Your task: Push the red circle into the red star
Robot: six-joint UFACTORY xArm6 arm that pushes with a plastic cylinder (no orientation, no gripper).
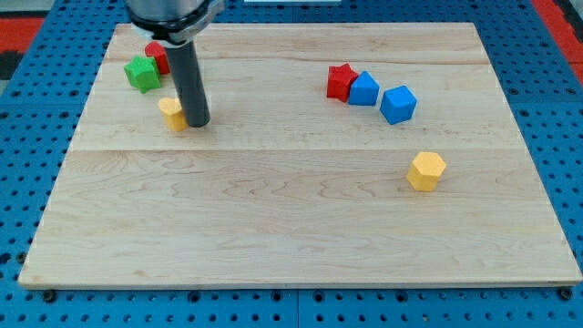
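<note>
The red circle (158, 56) lies near the view's top left, partly hidden behind my rod, touching a green star (141, 73) on its left. The red star (341, 81) lies right of centre near the top, touching a blue block (363, 89). My tip (197, 121) rests on the board below and right of the red circle, right beside a yellow block (172, 114).
A second blue block, a cube (398, 104), sits right of the first. A yellow hexagon block (425, 170) lies lower at the right. The wooden board (291, 228) is ringed by blue pegboard.
</note>
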